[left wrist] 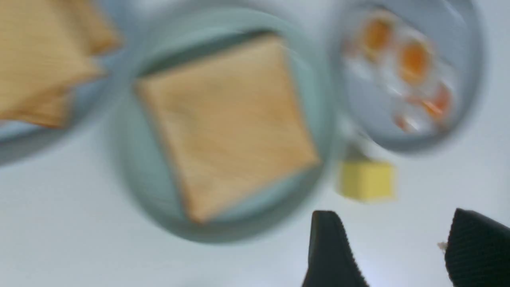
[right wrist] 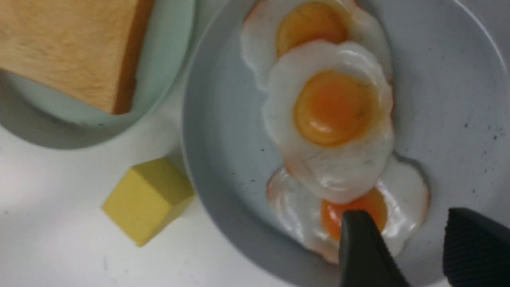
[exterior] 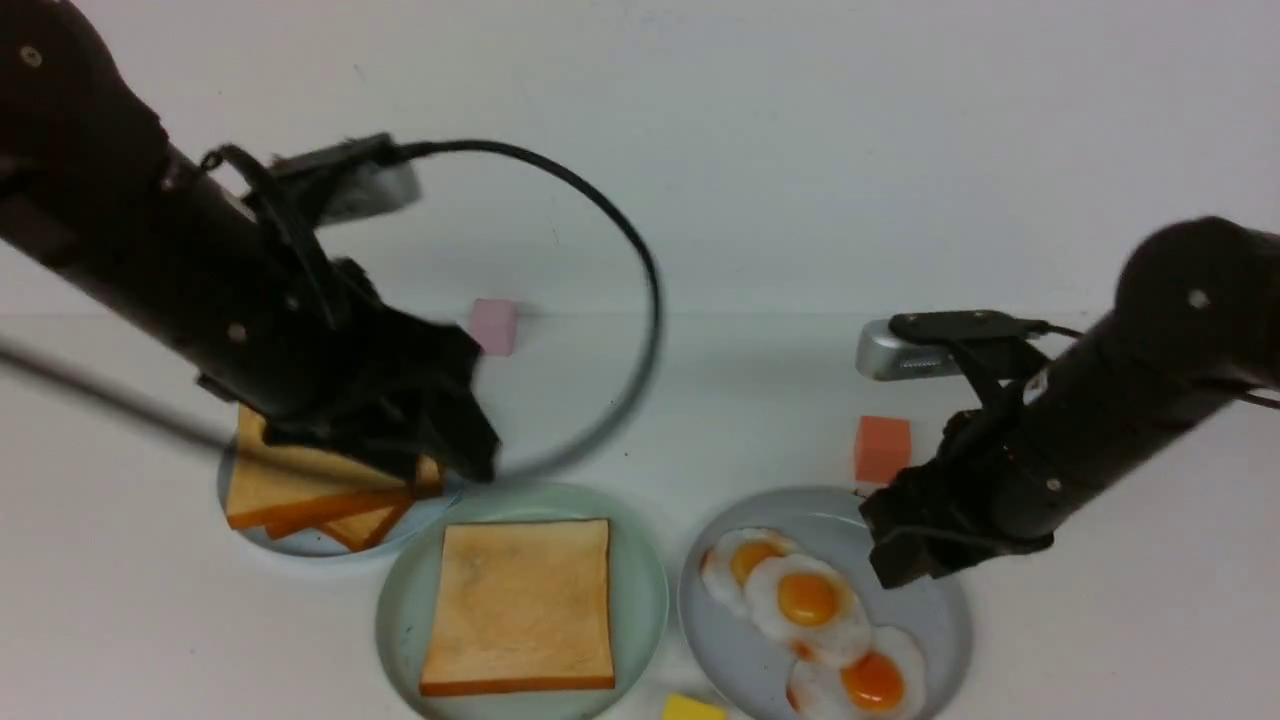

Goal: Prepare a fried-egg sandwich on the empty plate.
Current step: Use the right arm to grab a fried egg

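One golden toast slice [exterior: 522, 605] lies flat on the mint-green empty plate [exterior: 640, 600], with no egg on it. Three fried eggs [exterior: 808, 600] overlap on the grey-blue plate [exterior: 940, 620]. My left gripper [exterior: 465, 455] hangs blurred above the gap between the toast stack and the mint plate. In the left wrist view the left gripper [left wrist: 392, 217] is open and holds nothing. My right gripper [right wrist: 406, 217] is open low over the egg plate. One of its fingers [right wrist: 358, 239] covers the yolk of the nearest egg [right wrist: 410, 191], the other is over bare plate.
Several loose toast slices [exterior: 300, 490] are stacked on a pale blue plate [exterior: 310, 545] at the left. A yellow block [exterior: 693, 708] sits between the two front plates, an orange block [exterior: 882, 449] behind the egg plate, and a pink block [exterior: 493, 325] farther back.
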Robot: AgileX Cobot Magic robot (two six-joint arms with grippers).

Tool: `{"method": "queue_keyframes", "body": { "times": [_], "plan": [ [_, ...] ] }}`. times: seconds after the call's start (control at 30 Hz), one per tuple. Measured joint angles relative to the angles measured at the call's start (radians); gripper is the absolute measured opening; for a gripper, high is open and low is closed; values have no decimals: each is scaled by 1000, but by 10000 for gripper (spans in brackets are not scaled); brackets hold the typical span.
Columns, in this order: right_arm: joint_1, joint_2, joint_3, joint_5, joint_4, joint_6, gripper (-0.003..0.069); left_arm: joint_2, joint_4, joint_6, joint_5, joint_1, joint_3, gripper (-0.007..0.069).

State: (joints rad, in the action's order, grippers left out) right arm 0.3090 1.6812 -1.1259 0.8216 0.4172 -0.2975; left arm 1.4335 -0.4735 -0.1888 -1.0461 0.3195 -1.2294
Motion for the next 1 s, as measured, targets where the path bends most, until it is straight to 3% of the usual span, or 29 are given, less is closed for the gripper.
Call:
{"method": "queue_keyframes", "body": {
  "times": [0.23, 0.33, 0.5, 0.73, 0.8, 0.93, 1.0],
  "plan": [
    [-135, 162, -32, 44, 262, -316, 313, -162, 71, -2, 149, 329, 176, 383],
    [-171, 212, -34, 45, 399, -421, 313, -211, 85, -2, 231, 412, 236, 353],
    [-188, 289, -34, 43, 542, -567, 313, -256, 96, -1, 302, 438, 285, 266],
    [-188, 345, -36, 37, 596, -631, 279, -257, 96, 13, 315, 440, 287, 137],
    [-188, 345, -36, 35, 596, -635, 244, -257, 95, 13, 315, 440, 287, 118],
    [-188, 349, -36, 35, 596, -637, 80, -258, 95, 13, 316, 440, 287, 91],
    [-188, 350, -36, 40, 597, -637, 38, -260, 98, 13, 316, 440, 287, 90]
  ]
}}
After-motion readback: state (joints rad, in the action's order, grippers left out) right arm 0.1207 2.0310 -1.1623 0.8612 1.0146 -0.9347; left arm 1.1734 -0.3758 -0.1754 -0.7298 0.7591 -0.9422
